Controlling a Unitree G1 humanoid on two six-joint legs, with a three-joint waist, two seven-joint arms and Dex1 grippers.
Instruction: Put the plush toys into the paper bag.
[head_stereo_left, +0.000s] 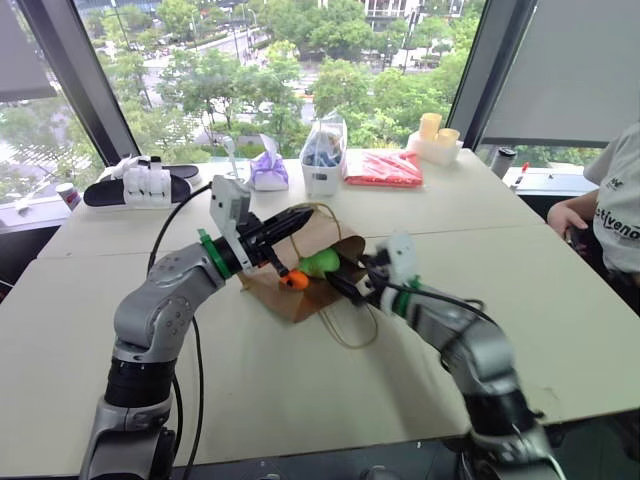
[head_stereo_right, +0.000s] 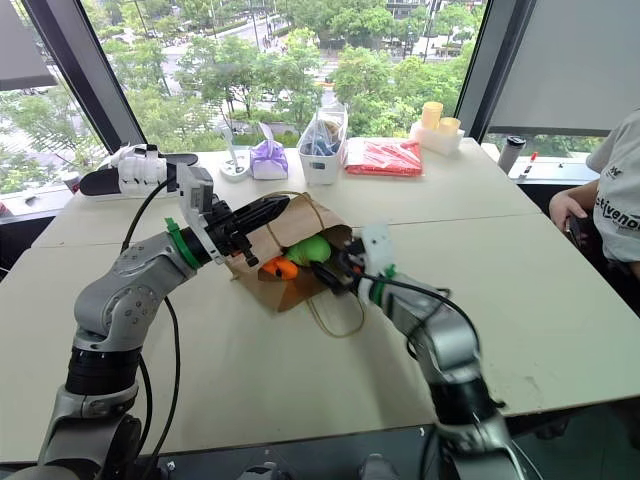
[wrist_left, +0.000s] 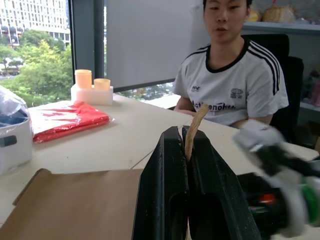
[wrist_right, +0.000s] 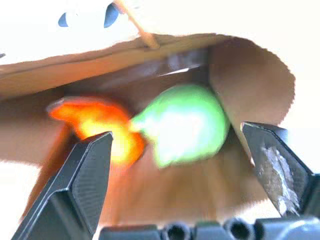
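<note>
The brown paper bag (head_stereo_left: 325, 232) lies on its side at the table's middle, its mouth turned toward my right arm. My left gripper (head_stereo_left: 300, 222) is shut on the bag's thin tan handle (wrist_left: 195, 125) at the upper rim and holds the mouth lifted. Both plush toys lie inside the mouth, the lime green one (wrist_right: 185, 122) beside the orange one (wrist_right: 97, 122). My right gripper (head_stereo_left: 350, 275) stands open just at the mouth, its fingers spread on either side of the toys and closed on nothing.
Along the far edge stand a purple tied pouch (head_stereo_left: 268, 172), a clear bag of blue items (head_stereo_left: 322, 160), a red packet (head_stereo_left: 385, 168), yellow cups (head_stereo_left: 437, 130) and a black tray with white bottles (head_stereo_left: 140, 185). A person (head_stereo_left: 615, 200) sits at the table's right side.
</note>
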